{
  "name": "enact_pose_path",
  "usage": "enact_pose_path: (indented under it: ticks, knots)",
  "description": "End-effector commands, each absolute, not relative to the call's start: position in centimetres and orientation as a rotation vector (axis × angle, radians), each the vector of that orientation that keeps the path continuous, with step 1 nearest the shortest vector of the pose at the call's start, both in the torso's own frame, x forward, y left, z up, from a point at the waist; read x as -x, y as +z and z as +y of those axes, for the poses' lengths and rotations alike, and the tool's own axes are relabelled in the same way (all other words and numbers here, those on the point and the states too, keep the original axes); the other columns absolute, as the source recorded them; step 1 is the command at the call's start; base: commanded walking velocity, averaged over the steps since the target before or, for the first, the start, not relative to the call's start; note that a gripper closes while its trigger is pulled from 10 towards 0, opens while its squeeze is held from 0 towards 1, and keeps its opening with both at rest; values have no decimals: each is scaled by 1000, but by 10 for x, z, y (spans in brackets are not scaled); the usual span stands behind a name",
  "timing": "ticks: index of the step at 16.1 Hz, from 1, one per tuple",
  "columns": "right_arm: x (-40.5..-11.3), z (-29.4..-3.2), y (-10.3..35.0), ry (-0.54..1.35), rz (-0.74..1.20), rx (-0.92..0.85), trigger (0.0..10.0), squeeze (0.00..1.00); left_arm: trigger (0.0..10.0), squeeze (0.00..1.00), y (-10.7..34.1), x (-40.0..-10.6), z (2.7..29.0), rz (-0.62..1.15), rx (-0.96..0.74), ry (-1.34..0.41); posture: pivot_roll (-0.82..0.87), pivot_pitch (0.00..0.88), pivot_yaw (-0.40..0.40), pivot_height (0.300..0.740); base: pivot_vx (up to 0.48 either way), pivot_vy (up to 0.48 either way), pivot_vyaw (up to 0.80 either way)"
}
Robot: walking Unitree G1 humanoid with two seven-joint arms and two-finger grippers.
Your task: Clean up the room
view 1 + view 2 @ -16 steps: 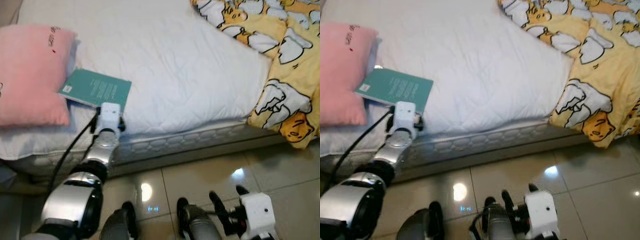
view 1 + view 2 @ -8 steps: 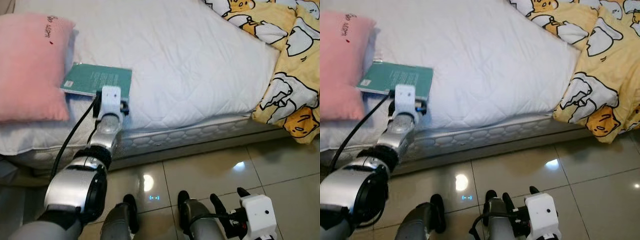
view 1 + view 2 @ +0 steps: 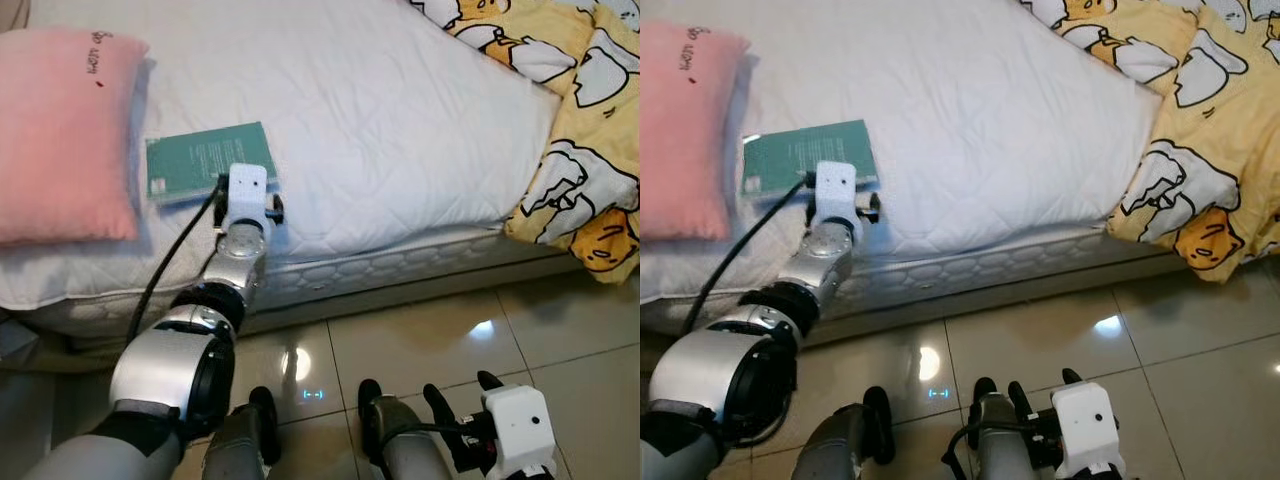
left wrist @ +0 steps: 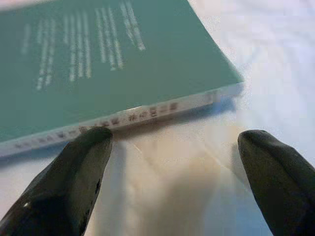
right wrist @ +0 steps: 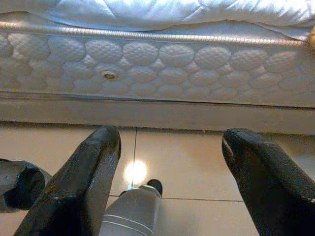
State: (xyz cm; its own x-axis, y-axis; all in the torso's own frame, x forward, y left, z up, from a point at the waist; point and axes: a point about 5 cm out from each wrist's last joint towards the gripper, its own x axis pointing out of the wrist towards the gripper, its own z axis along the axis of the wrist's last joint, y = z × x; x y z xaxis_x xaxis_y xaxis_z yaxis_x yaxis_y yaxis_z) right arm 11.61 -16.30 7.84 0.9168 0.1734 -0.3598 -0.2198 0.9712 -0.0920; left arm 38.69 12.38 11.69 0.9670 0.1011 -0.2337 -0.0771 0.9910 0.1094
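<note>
A green book (image 3: 205,162) lies flat on the white bed (image 3: 380,120), next to a pink pillow (image 3: 60,130). My left arm reaches onto the bed, its white wrist housing (image 3: 247,188) over the book's near right corner. In the left wrist view the left gripper (image 4: 177,182) is open. The book's near edge (image 4: 147,114) lies just beyond the fingertips (image 4: 86,167), with nothing between them. My right gripper (image 5: 172,182) hangs open low over the tiled floor, facing the mattress side (image 5: 157,64).
A yellow cartoon-print blanket (image 3: 590,150) is bunched on the bed's right side and hangs over its edge. Glossy beige floor tiles (image 3: 420,340) run along the bed. My own feet (image 3: 375,425) show at the bottom.
My left gripper has shifted right along the bed's edge. The book has turned slightly, and its near corner now sits further right. The camera tilted a little from one second ago.
</note>
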Motion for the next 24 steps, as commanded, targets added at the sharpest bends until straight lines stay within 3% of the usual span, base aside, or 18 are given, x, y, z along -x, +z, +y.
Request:
enact_pose_path:
  ticks: [1,3,7,11,13,18,24]
  knots:
    - [-112,-167,71,200,406,146,10000,0,10000,0,98,-377,116,311,-88,61,-289,324,11,740,0,0,0]
    - [-118,-165,69,219,402,150,10000,0,10000,0,92,-374,112,326,-126,54,-286,311,7,740,0,0,0]
    - [-136,-163,65,221,365,147,10000,0,10000,0,84,-368,136,273,-307,26,-250,213,34,740,0,0,0]
    - [-202,-162,73,146,193,120,10000,0,10000,0,103,-347,128,-33,-236,-142,-120,14,56,740,0,0,0]
    - [-234,-163,79,86,143,117,10000,0,10000,0,112,-337,131,-116,-166,-112,-85,0,53,740,0,-142,0]
    - [-276,-161,91,51,61,79,10000,0,10000,0,93,-333,143,-20,-53,0,-58,0,34,740,0,-464,0]
    - [-290,-164,86,54,71,103,10000,0,10000,0,72,-321,139,57,-68,-21,-64,0,26,740,0,-465,-252]
